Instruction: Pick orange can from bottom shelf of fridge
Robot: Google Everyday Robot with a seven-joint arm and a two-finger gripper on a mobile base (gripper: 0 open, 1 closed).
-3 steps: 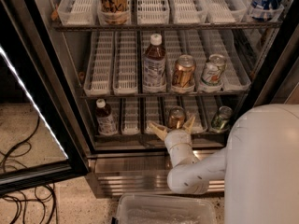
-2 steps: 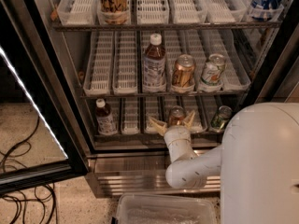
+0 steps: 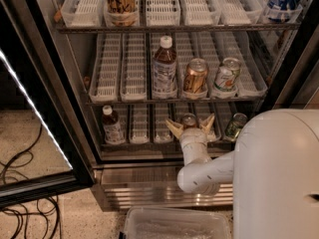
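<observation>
Camera view looking down into open fridge [image 3: 76,78]. Shows orange can [image 3: 189,117] standing upright on bottom shelf [image 3: 140,142], in a white lane tray a little right of the shelf's middle. Long axis vertical, silver top pointing up toward the camera. Pincer [image 3: 190,120] level with the can and spread wide, with tan fingers [image 3: 174,129] flaring out on either side of it; cannot tell whether touching the can. White arm [image 3: 203,176] reaching in from low on the right, in front of the ribbed steel base [image 3: 139,188]. On the same shelf: a small dark bottle [image 3: 112,126] well off to the left, and a green-and-silver can [image 3: 235,126] near on the right. On the shelf above, side by side: a white-capped bottle [image 3: 164,68], a copper can [image 3: 195,76] and a white can [image 3: 227,76]. On the floor below: a clear plastic bin [image 3: 174,223].
</observation>
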